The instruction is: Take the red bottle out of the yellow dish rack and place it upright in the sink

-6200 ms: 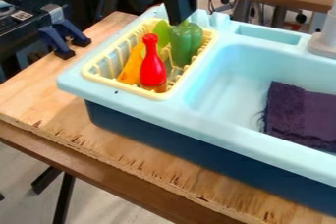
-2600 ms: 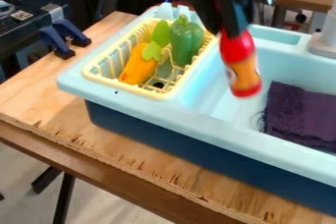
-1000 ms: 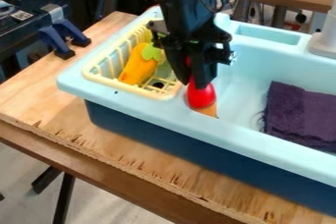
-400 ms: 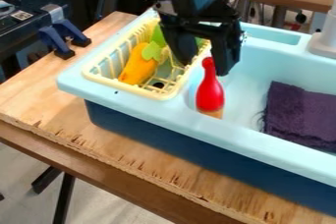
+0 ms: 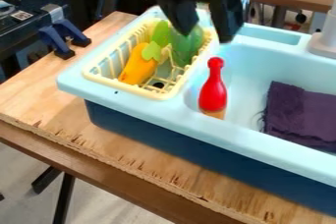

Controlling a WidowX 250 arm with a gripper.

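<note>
Red and slim-necked, the toy bottle (image 5: 213,92) stands in the sink basin (image 5: 253,63), near the end beside the yellow dish rack (image 5: 125,89). Its long axis runs close to upright, the knobbed neck pointing up and the wider body down. Below the red, a strip of orange-tan shows, and the foot is hidden behind the basin's near edge.

The tool (image 5: 205,30) hangs above, apart from the bottle and a little behind its top in the view. Its fingers are spread wide with nothing between them; their outlines are blurred, and the upper part of the tool is cut off by the top edge.

One finger partly covers the green toy pepper (image 5: 190,46) in the rack, so the pepper's top is hard to make out. Beside the pepper, an orange toy vegetable (image 5: 136,66) lies at a slant, its leafy end towards the rack's far side. A dark purple cloth (image 5: 298,115) lies in the basin, cut off by the right edge. The sink sits on a wooden desk (image 5: 49,107), with blue clamps (image 5: 58,41) at its left end.
</note>
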